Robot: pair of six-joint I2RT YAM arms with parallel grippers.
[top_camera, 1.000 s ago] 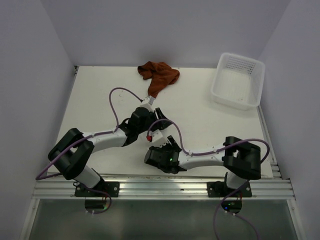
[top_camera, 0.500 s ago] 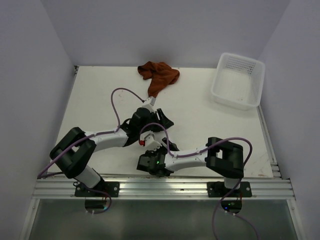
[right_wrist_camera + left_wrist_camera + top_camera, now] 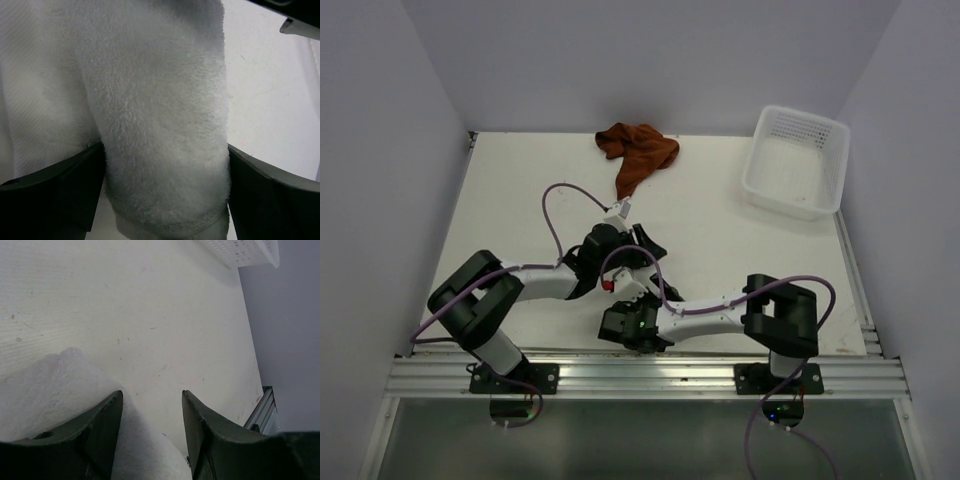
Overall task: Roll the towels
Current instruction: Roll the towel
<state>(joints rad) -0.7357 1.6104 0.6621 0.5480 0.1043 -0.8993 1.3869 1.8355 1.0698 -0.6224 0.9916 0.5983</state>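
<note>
Towels, 2 of them. The plain white fluffy cloth towel (image 3: 160, 100) lies by the near edge of the white worktop (image 3: 520, 190), about the middle. It's mostly hidden under the arms from above, and the part the right wrist view shows looks like a fat roll. The rust-brown cloth towel (image 3: 638, 152) sits crumpled at the far edge, middle, well apart and not rolled yet. A white perforated plastic basket (image 3: 795, 160) is in the far right corner.

The right gripper (image 3: 165, 147) has its fingers spread wide, 1 on each flank of the white roll, right up against the pile. I can't tell if it's squeezing or just straddling. The left gripper (image 3: 151, 394) is parted with bare worktop showing through the gap, pinching nothing, right over the towel's edge.

Handling-wise, my guess is light, floppy, thick terry. It's not slippery and there's nothing to break, but a roll could spring loose if dropped carelessly. The best hold is across the roll's flanks or at a hem corner, not the loose middle.
</note>
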